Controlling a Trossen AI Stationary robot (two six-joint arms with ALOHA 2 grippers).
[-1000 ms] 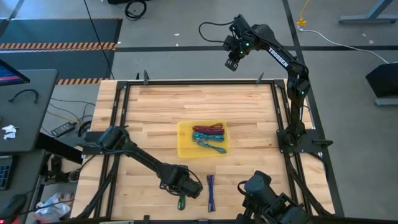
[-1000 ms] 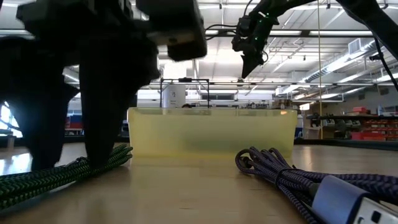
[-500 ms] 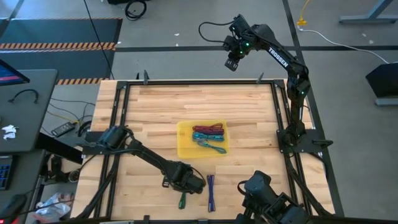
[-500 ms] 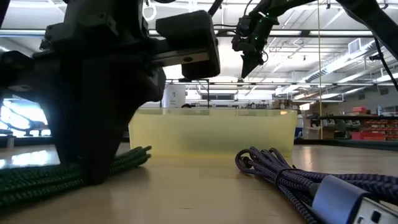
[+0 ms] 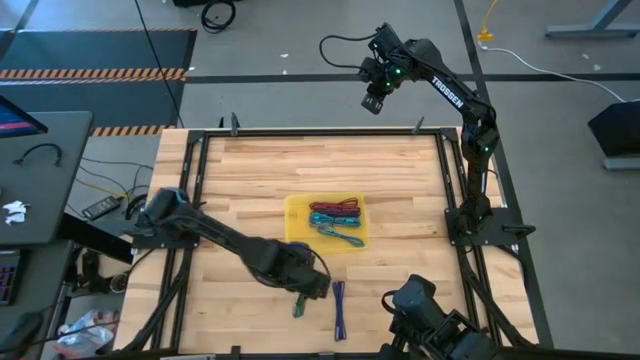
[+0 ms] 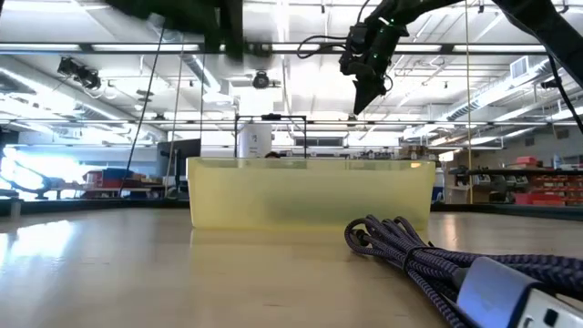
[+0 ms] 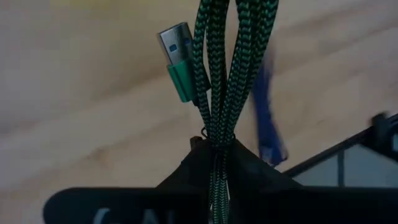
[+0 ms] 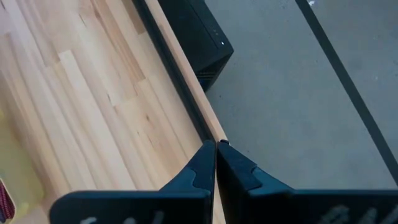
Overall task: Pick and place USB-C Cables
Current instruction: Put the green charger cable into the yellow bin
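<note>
L claw (image 7: pixel 217 146) grips green cable (image 7: pixel 227 68); R claw (image 8: pixel 216 163) closed, arm (image 5: pixel 455 95) marked "TROSSEN".

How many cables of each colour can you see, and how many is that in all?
Maroon-red cable: 1, in the yellow bin
Teal cable: 1, in the bin
Green cable in the bin: 1
Green cable held by the left gripper: 1
Purple cable: 1, on the table
Total: 5

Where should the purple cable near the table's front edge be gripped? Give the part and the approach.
Probably mid-length on the purple cable, coming straight down with the jaws across its narrow width. It lies flat as a thin, straight bundle, with bare table on both sides.
</note>
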